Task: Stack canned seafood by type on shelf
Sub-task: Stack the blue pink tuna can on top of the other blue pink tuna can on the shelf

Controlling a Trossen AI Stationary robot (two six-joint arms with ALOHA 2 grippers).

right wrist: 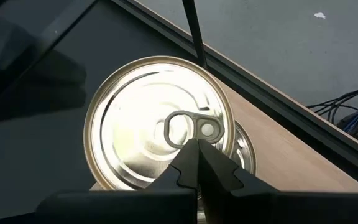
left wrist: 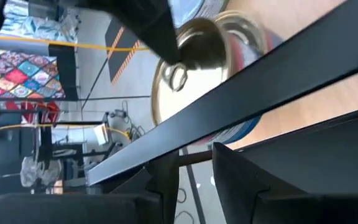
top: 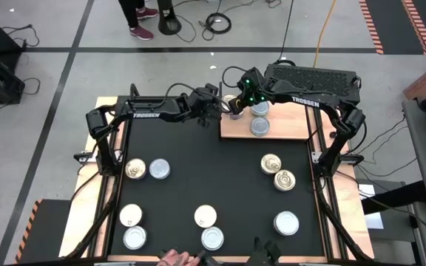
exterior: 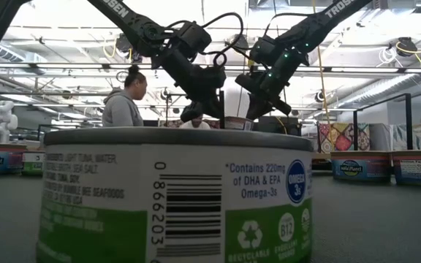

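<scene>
The shelf [top: 287, 127] lies at the table's far right. At its far left corner a gold-topped can [right wrist: 157, 121] sits on another can [right wrist: 246, 147], slightly off-centre. My right gripper [right wrist: 197, 144] is shut, with its tips on the upper can's top. My left gripper [left wrist: 194, 177] stands open just left of this stack [top: 233, 105], with nothing between its fingers. Two silver-topped cans [top: 259, 109] [top: 259, 126] stand on the shelf beside the stack. My right gripper rests its shut fingertips [right wrist: 188, 155] on the upper can's top, at the pull tab [right wrist: 185, 127] near the middle of the lid. The fingers slant down from the table's right side. The can sits upright on the can below it.
Several loose cans stand on the black mat: a pair at the left [top: 147, 169], a pair at the right [top: 277, 171], and others near the front [top: 208, 227]. A black ventilated box [top: 313, 80] stands behind the shelf. A person's hand [top: 176, 257] shows at the near edge.
</scene>
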